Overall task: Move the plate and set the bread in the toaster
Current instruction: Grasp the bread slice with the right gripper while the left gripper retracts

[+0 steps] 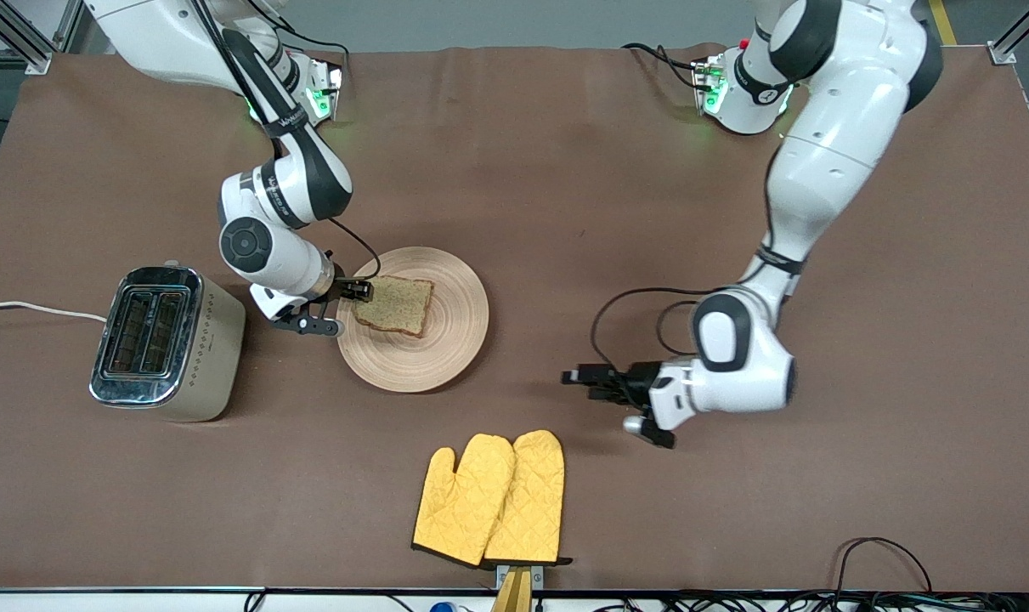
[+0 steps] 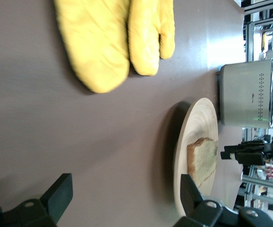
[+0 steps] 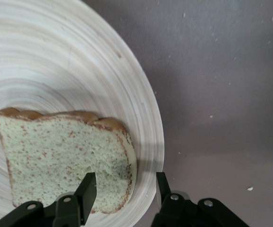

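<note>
Bread (image 1: 393,305) on plate (image 1: 446,348) — right gripper (image 1: 363,291) parted astride crust (contact unclear); left gripper (image 1: 584,382) parted, moving.

Even overhead light, soft shadows under the round pale wooden plate (image 1: 446,340), glare on the boxy chrome-topped cream toaster (image 1: 167,342) (window blown out in left wrist view), foreground fingers blurred.

The bread (image 1: 393,305) lies on the plate (image 1: 446,340), on the part toward the toaster (image 1: 167,342). The toaster stands beside the plate, toward the right arm's end of the table (image 1: 565,153). A pair of oven mitts (image 1: 493,499) lies nearer to the front camera than the plate, side by side and touching, at the table's edge.
</note>
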Controlling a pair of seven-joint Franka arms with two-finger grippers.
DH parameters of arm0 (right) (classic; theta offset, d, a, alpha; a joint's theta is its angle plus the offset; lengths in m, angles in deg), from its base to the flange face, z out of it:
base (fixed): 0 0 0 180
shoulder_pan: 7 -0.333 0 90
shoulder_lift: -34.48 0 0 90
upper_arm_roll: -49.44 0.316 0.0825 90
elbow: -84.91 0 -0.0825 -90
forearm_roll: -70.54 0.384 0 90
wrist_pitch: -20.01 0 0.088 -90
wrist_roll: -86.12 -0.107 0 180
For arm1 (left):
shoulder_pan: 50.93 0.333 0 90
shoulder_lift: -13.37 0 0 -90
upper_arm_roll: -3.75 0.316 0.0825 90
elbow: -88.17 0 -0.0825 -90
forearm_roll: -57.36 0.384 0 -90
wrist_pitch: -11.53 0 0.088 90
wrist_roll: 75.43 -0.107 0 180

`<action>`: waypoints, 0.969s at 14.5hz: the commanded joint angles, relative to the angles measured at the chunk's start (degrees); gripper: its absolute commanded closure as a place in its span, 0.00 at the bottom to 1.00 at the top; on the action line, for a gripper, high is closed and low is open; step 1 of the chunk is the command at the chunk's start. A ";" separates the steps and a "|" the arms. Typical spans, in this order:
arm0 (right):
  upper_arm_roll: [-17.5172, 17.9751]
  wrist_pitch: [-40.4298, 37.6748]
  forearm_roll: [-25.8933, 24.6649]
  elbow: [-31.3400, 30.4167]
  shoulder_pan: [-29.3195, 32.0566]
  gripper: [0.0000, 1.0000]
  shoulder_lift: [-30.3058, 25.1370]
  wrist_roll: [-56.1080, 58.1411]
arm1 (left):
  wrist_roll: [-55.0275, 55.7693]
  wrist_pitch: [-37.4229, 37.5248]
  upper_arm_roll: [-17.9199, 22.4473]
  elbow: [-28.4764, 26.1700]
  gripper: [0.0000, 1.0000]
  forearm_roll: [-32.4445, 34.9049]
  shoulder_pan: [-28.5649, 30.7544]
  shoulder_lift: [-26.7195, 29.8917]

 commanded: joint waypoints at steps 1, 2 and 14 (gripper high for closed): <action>-0.04 0.36 -1.38 -1.07 -0.97 0.41 0.41 -2.14 | 0.04 4.66 0.08 -0.97 0.00 7.38 3.95 3.74; -0.04 0.45 -1.38 -0.99 -1.49 0.41 1.20 -3.18 | 0.21 5.81 -0.01 -0.88 0.00 11.16 5.89 4.71; -0.04 -0.33 -1.47 0.85 -1.59 1.00 2.35 -3.72 | 10.36 16.54 2.45 -0.79 0.00 52.23 12.67 23.68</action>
